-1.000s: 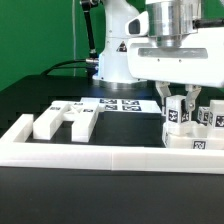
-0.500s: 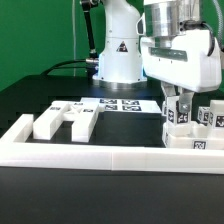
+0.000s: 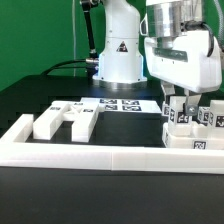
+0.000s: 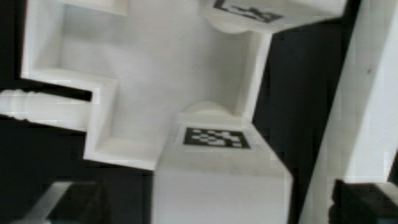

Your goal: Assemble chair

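Over at the exterior view's right, the gripper (image 3: 177, 103) straddles an upright tagged chair piece (image 3: 177, 118) by the white border wall (image 3: 100, 156), its jaws seemingly spread wide, clear of it, with other chair parts (image 3: 68, 120) close beside it.

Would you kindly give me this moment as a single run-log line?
hand: open, straddling tagged chair part, not gripping | loose parts: exterior view's left, near border wall

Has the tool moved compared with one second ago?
Yes: the tool has turned on the spot.
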Action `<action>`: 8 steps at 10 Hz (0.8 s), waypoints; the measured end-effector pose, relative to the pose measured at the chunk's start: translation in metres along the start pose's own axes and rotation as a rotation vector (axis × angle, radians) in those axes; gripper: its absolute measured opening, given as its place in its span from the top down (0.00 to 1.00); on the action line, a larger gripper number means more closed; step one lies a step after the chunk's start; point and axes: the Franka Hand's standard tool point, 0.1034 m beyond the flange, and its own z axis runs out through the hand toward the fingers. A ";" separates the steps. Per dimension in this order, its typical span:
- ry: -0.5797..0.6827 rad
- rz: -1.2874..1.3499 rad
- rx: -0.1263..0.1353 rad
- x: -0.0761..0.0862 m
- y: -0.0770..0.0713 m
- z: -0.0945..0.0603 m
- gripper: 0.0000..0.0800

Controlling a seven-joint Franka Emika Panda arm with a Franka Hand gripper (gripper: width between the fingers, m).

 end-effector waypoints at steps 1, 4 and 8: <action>0.001 -0.038 0.000 -0.002 0.000 0.001 0.20; 0.017 -0.422 -0.005 -0.006 0.000 0.002 0.19; 0.017 -0.689 -0.008 -0.005 0.000 0.002 0.19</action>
